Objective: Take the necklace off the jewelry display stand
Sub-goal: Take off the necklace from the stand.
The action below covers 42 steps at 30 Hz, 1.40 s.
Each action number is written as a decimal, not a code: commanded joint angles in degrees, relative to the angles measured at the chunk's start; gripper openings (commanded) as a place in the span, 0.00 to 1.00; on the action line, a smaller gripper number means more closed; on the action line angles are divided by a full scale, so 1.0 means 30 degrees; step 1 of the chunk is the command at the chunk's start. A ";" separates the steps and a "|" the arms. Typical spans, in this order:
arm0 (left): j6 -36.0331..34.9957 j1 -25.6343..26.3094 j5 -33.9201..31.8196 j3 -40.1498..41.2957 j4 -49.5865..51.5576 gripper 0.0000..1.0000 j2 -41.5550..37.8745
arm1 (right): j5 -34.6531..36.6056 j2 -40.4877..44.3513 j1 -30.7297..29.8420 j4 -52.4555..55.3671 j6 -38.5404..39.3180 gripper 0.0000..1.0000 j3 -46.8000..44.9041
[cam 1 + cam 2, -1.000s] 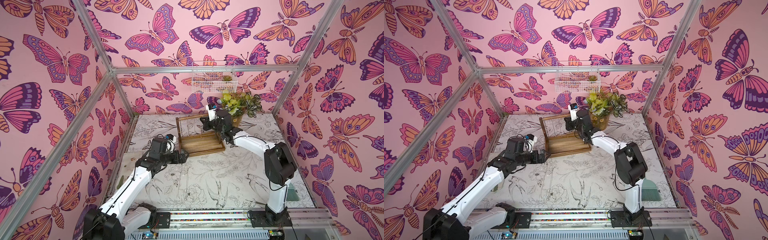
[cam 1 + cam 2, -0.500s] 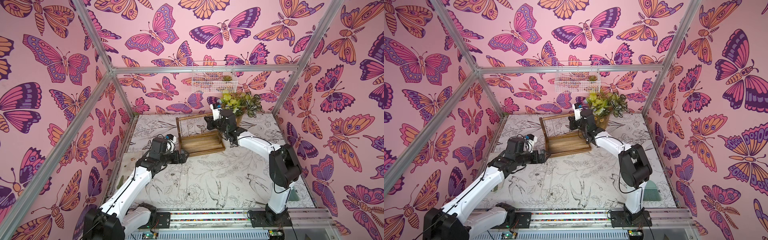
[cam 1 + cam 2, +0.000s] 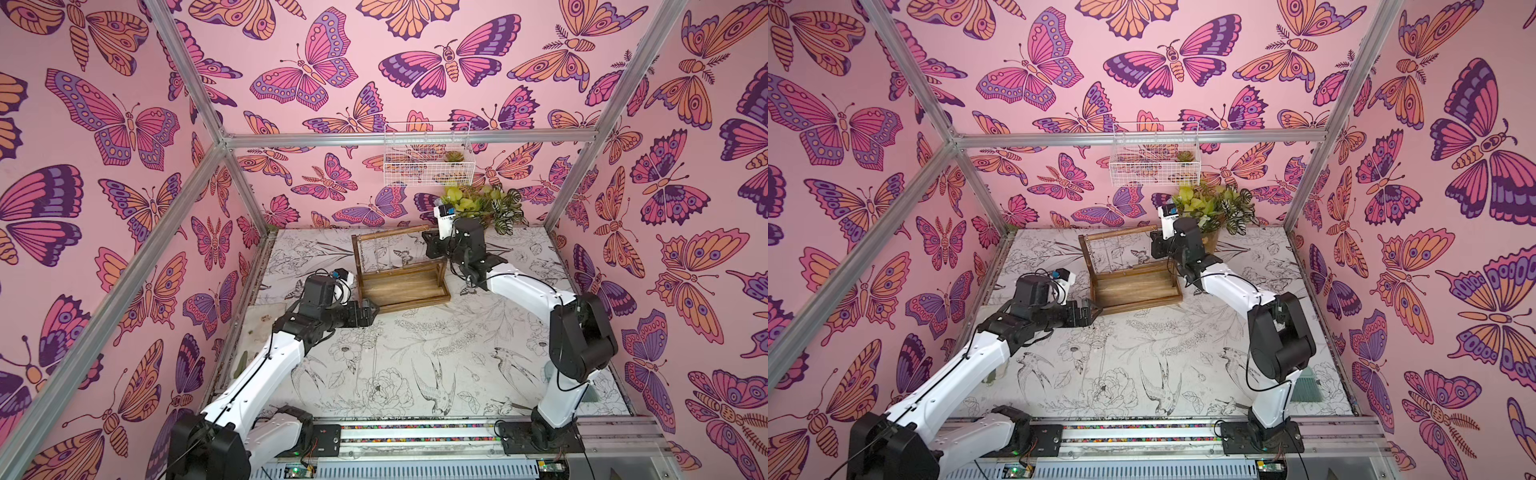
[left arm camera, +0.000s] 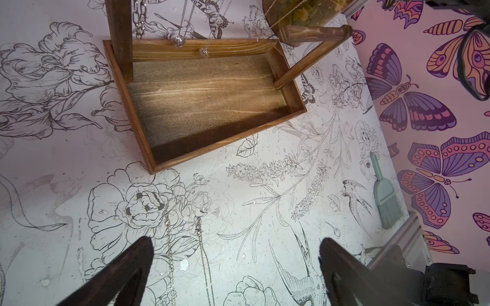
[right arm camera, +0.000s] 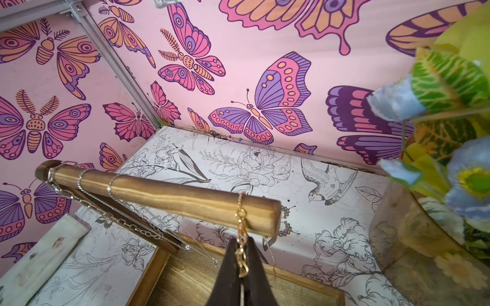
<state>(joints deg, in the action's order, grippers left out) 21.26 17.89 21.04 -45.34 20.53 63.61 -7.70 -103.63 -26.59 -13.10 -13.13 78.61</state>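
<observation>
place: staged robot test cell | evidence: aluminium frame (image 3: 311,139), butterfly-print walls (image 3: 332,62), floral-print table (image 3: 415,353), robot base rail (image 3: 415,434)

In both top views the jewelry display stand (image 3: 405,286) sits on the tabletop (image 3: 415,349) just below the frame's centre. The left pincer (image 3: 375,311) is just beside the tray's lower left corner, and the right pincer (image 3: 427,240) is at the right end of the top bar. The necklace (image 5: 241,235) hangs over that end and runs down between the right pincer's tips. The plant (image 3: 490,203) stands to the stand's upper right, below the wire basket (image 3: 428,166) on the back wall. Two chains (image 4: 169,254) lie on the tabletop under the left pincer.
</observation>
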 commanded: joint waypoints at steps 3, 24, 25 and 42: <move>-0.0083 -0.0133 0.0302 0.0155 -0.0392 1.00 0.0024 | 0.0084 0.0761 0.0418 0.0218 0.0501 0.01 -0.0220; -0.0401 0.0346 0.0545 -0.0160 -0.0474 1.00 0.0226 | -0.0866 0.2199 0.0894 0.1420 0.1138 0.01 0.0039; -0.0434 0.0364 0.0534 -0.0204 -0.0483 1.00 0.0270 | -0.0972 0.2256 0.0894 0.1638 0.1195 0.01 0.0207; -0.0816 0.1082 0.1038 -0.0896 -0.0998 1.00 0.0998 | -0.2075 0.3986 0.0397 0.4211 0.2042 0.01 0.1859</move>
<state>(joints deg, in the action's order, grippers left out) 20.05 20.71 22.98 -46.81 18.76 66.04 -12.62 -93.51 -24.69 -2.57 -8.40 82.04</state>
